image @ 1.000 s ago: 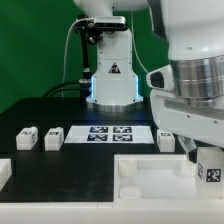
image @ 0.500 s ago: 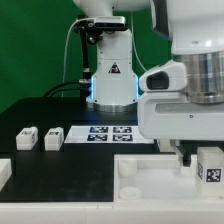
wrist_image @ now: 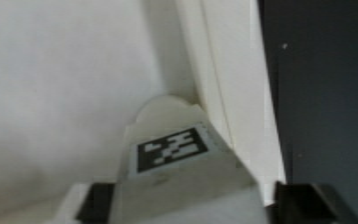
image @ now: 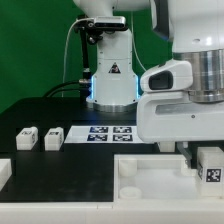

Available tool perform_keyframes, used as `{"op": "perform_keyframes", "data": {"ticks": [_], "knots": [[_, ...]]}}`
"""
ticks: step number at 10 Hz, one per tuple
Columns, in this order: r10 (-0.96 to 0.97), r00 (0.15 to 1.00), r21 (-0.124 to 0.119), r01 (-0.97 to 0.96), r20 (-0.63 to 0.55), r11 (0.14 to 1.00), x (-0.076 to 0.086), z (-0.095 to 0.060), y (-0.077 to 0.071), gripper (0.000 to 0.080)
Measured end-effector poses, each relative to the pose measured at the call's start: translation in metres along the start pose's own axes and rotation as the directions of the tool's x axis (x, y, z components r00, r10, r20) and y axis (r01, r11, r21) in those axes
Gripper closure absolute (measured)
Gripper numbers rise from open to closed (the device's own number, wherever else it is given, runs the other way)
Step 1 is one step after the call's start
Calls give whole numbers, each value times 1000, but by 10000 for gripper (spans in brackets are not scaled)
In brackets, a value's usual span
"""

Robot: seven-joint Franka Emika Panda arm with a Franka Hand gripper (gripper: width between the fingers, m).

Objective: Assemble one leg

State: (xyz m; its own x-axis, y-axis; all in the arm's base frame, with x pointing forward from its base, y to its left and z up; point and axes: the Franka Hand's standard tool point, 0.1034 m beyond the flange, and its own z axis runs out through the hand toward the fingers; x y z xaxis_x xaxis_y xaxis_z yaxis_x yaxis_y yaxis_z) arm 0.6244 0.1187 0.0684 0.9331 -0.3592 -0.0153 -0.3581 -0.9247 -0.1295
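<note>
In the wrist view a white leg [wrist_image: 176,150] with a black-and-white tag on its face stands between my two dark fingertips, which are closing on its sides. My gripper [wrist_image: 197,205] is closing on it. The leg sits against the raised wall [wrist_image: 226,80] of the large white tray-shaped piece. In the exterior view the gripper [image: 199,156] is closing on this leg [image: 209,165] at the right end of the tray-shaped piece [image: 150,180]. Two more legs [image: 26,137] [image: 53,137] lie at the exterior view's left.
The marker board [image: 110,133] lies in the middle in front of the arm's base [image: 112,80]. Another white part [image: 5,172] shows at the exterior view's left edge. The black table [wrist_image: 318,80] lies beyond the tray wall.
The wrist has turned over the leg and the arm's body now fills more of the exterior view's right. The leg has stayed at about the same spot.
</note>
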Motion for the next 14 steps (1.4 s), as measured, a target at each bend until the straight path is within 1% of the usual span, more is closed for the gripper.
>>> {"op": "perform_keyframes", "data": {"ticks": [1, 2, 3, 4, 5, 6, 7, 8, 9, 10, 11, 12, 13, 14], "knots": [[112, 994, -2, -112, 1, 994, 0, 1, 2, 502], [212, 977, -1, -212, 1, 977, 0, 1, 1, 502], [340, 940, 2, -340, 8, 940, 0, 1, 1, 502], [556, 831, 0, -556, 18, 831, -1, 1, 0, 502], [710, 703, 3, -711, 34, 703, -2, 2, -2, 503], [815, 576, 9, -817, 62, 577, -2, 2, -3, 503], [896, 436, 5, -899, 87, 438, 0, 2, -3, 503], [934, 342, 2, -939, 106, 344, 1, 2, -3, 506], [951, 285, -2, -958, 117, 287, 2, 2, -2, 506], [962, 247, -7, -968, 117, 250, 1, 2, -3, 506], [954, 276, -5, -960, 117, 278, 1, 2, -3, 506], [934, 339, 2, -940, 115, 341, 1, 2, -3, 506], [880, 464, 7, -885, 102, 466, -1, 3, -3, 327], [796, 598, 16, -801, 93, 599, -1, 3, -3, 212]]}}
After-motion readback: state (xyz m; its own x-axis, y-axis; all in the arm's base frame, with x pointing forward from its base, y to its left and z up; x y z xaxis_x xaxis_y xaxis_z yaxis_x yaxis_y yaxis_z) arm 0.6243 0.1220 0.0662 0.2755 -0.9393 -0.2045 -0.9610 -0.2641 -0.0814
